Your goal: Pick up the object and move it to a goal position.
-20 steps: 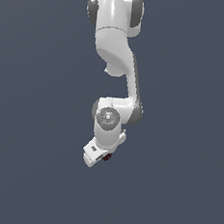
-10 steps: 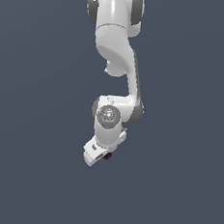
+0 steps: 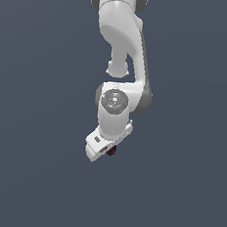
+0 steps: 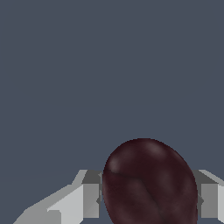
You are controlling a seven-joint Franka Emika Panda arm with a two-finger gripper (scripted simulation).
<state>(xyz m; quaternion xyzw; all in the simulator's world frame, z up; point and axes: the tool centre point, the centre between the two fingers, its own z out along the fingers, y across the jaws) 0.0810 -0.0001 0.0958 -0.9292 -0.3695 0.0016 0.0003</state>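
Note:
The object is a small dark maroon smooth ball (image 3: 112, 151). In the exterior view it peeks out at the lower end of the white arm, beside my white gripper (image 3: 103, 152). In the wrist view the ball (image 4: 149, 183) fills the space between my two grey fingers (image 4: 91, 197), which press on it from both sides. My gripper (image 4: 148, 199) is shut on the ball and holds it up in the air. The fingertips are partly hidden behind the ball.
A plain dark blue-grey background fills both views. The white arm (image 3: 123, 42) hangs down from the top of the exterior view.
The arm's upper links have shifted clearly toward the exterior view's top. The gripper with the ball has moved up a little.

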